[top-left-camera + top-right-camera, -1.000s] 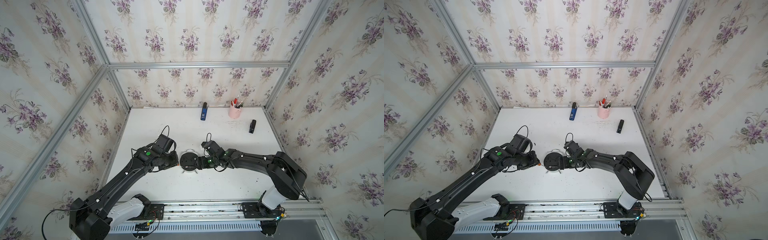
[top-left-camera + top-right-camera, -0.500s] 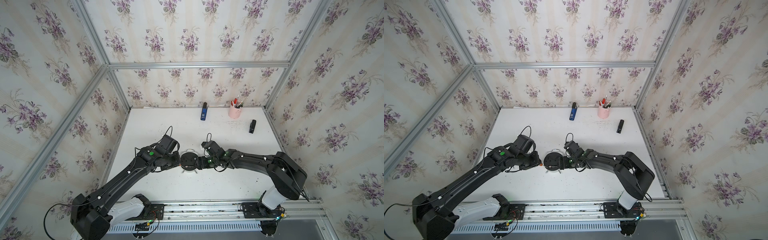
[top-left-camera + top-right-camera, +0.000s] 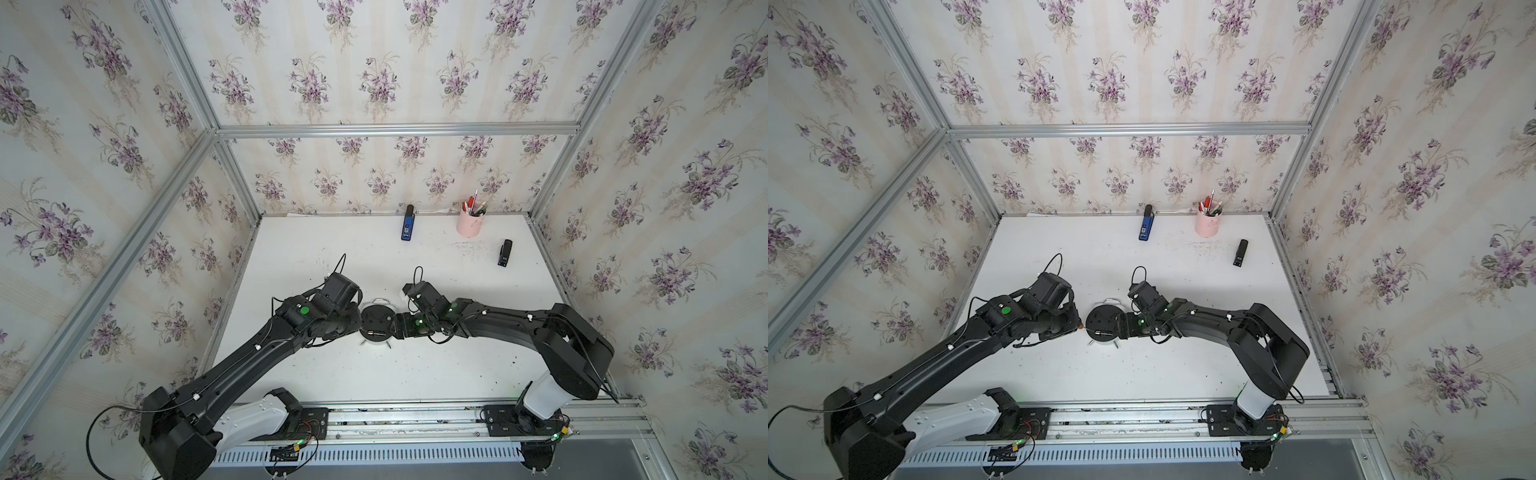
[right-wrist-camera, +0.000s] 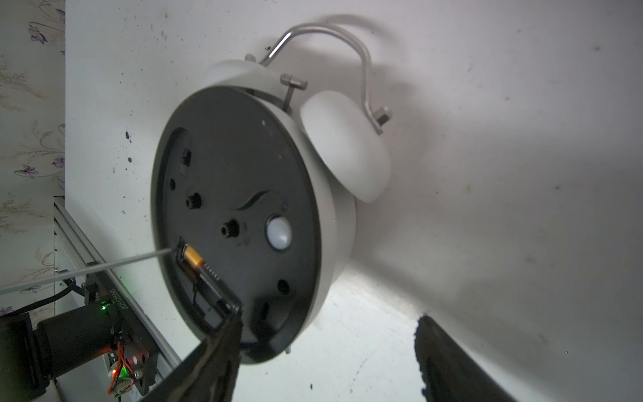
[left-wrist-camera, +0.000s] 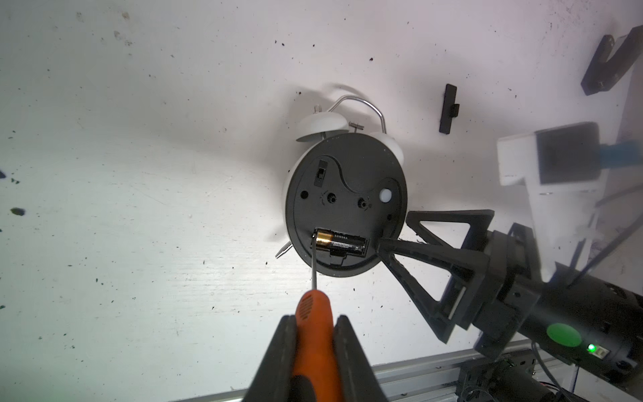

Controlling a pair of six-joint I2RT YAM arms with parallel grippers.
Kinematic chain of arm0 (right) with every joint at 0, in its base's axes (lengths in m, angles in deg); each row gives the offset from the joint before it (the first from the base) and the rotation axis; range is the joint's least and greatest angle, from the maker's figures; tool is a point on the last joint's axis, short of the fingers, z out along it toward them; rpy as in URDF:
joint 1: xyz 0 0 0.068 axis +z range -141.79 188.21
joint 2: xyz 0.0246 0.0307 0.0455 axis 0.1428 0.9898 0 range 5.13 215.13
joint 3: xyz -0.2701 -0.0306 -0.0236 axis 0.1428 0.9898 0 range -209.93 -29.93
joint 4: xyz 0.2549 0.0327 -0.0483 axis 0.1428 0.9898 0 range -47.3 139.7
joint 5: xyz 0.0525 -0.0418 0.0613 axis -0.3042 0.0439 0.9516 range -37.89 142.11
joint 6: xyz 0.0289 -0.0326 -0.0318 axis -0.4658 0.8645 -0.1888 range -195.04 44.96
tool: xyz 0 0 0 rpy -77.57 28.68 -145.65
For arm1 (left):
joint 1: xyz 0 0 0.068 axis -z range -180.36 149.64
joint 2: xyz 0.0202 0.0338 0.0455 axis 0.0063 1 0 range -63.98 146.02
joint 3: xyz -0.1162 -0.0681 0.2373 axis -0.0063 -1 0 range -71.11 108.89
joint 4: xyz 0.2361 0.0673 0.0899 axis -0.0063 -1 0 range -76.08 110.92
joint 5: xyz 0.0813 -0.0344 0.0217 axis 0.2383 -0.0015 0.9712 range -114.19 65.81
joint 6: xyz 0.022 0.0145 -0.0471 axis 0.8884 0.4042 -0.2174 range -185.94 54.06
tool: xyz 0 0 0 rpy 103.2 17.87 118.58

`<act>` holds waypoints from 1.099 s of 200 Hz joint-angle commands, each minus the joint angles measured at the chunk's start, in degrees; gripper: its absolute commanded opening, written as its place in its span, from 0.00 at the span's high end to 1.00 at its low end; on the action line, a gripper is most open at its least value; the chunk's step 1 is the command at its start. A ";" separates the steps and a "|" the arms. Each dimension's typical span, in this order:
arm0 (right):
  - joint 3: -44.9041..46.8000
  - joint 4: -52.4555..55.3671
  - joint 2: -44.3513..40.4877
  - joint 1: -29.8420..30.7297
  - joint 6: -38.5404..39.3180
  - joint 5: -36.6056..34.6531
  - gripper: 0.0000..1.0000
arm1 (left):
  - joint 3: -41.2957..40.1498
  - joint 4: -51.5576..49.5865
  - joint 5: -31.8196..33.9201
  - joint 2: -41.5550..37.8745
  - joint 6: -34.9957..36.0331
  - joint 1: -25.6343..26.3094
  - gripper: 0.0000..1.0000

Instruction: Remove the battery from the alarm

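The battery (image 5: 342,244) sits in the open compartment of the alarm's (image 5: 348,181) black back panel. The alarm lies back-up on the tabletop (image 5: 139,174), between the two arms. The screwdriver (image 5: 313,334) tip meets the compartment at the battery's gold end. The left end effector (image 5: 315,322) is clamped on the orange handle. The right end effector (image 5: 393,231) has its jaws apart: one finger touches the back panel at the battery's black end, and the other stands beside the rim.

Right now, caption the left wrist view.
Left hand holds the screwdriver, its tip at the battery inside the alarm.
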 commanded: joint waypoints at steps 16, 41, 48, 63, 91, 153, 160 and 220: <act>0.16 -0.45 0.22 -0.02 -0.44 0.26 0.19 | 0.09 0.45 0.28 0.43 0.40 0.37 1.00; 0.16 -0.45 0.38 -0.03 -0.31 0.38 0.19 | 0.20 -0.15 0.20 1.30 0.58 0.58 1.00; 0.20 -0.52 0.27 -0.03 -0.44 0.38 0.19 | 0.54 -0.60 0.61 1.63 0.86 0.73 1.00; 0.34 -0.73 0.25 -0.02 -0.53 0.52 0.19 | 1.00 -1.19 1.05 2.25 1.33 1.00 1.00; 0.51 -0.94 1.06 -0.02 -0.76 0.68 0.20 | -1.06 0.77 -0.42 2.29 0.98 1.09 1.00; 1.39 -2.77 1.27 -0.48 -4.79 -0.71 0.24 | -6.88 4.75 -2.46 -0.59 -0.63 1.09 1.00; 1.47 -2.95 1.56 -0.63 -5.15 -0.60 0.26 | -7.30 4.90 -2.64 -0.67 -0.68 1.07 1.00; 4.55 -7.22 -0.60 -3.49 -9.26 0.31 0.28 | -9.04 4.26 -2.58 -1.87 -1.33 1.09 1.00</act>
